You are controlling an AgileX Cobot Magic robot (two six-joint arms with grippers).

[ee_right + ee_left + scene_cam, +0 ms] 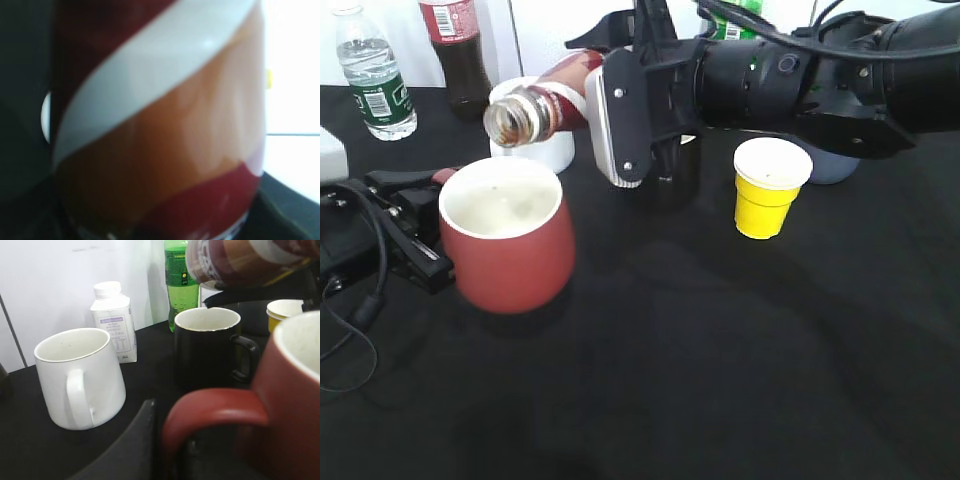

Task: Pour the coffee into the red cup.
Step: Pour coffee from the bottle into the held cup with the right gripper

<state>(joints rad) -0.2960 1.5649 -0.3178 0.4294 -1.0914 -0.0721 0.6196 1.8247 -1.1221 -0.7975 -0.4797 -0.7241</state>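
The red cup (510, 250) is held in the air above the black table at left; its white inside looks empty. My left gripper (415, 215) is shut on the cup's handle (210, 412). My right gripper (620, 115) is shut on the coffee bottle (545, 110), which lies tilted almost level with its open mouth just above the cup's far rim. The bottle's label fills the right wrist view (160, 125) and its base shows at the top of the left wrist view (240, 262). No liquid shows flowing.
A white mug (80, 377), a black mug (207, 347), a small milk carton (115, 320) and a green bottle (181, 282) stand behind. A yellow cup (770, 188), a water bottle (375, 75) and a cola bottle (458, 55) are also on the table.
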